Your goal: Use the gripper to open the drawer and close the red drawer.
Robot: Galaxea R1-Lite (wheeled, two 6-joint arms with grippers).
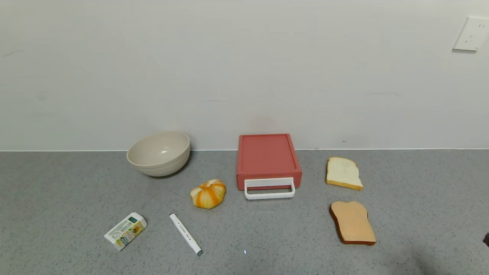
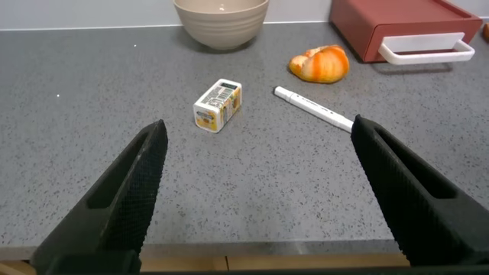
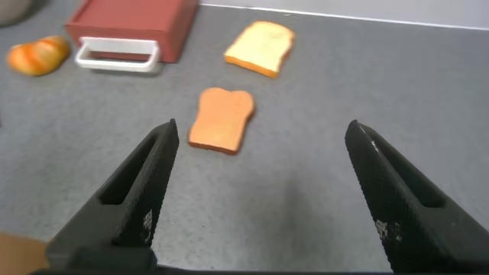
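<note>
Red drawer (image 3: 130, 30) shut, well beyond right tool (image 3: 260, 191), fingers spread, left tool (image 2: 260, 191) likewise.

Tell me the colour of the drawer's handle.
White, against the salmon-red drawer; the handle shows best in the head view.

A: Counter stock, back row?
B: Beige bowl (image 1: 158, 153) far left by wall; red drawer (image 1: 268, 159) centre, shut, w/ white handle (image 1: 269, 188) facing front.
A: Right side?
B: 2 bread slices: pale one (image 1: 343, 173) nr drawer, toasted one (image 1: 352, 222) closer in.
A: Left front?
B: Orange-striped croissant (image 1: 208, 193) just beside drawer; white marker (image 1: 185, 233); sm. carton (image 1: 125, 230).
</note>
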